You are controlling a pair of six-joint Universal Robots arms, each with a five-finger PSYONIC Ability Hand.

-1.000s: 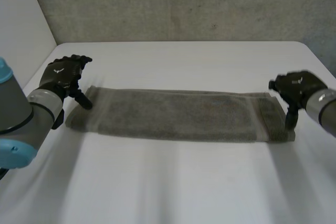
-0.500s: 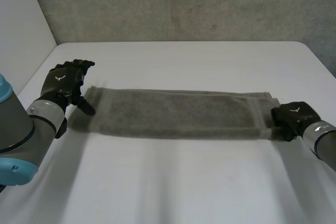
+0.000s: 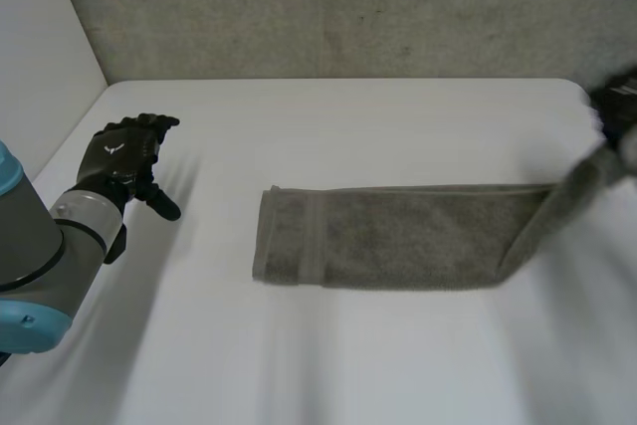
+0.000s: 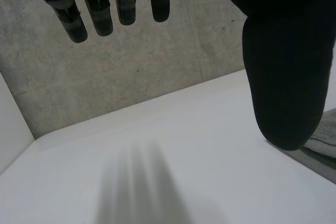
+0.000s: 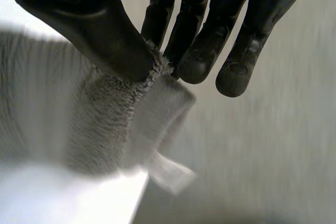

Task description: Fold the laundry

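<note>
Dragged right: one towel (image 3: 398,241), right hand (image 5: 199,30) pinching end, seemingly lifted

Item count, one towel (image 3: 398,236) on one table (image 3: 328,365).
Towels: 1, grey, a single piece of cloth. Tables: 1, white. Robot hands: 2, both black. Of these, 1 is the left hand (image 3: 124,161), fingers spread with nothing in them, and 1 is the right hand (image 5: 121,45), thumb and fingers pinching the end of the towel. Arms counted in the head view: 1, the left arm (image 3: 40,246), grey with a light-blue cap. Walls: 2, being 1 concrete wall (image 3: 348,7) behind the table and 1 white panel (image 3: 40,57) beside the left arm.
</note>
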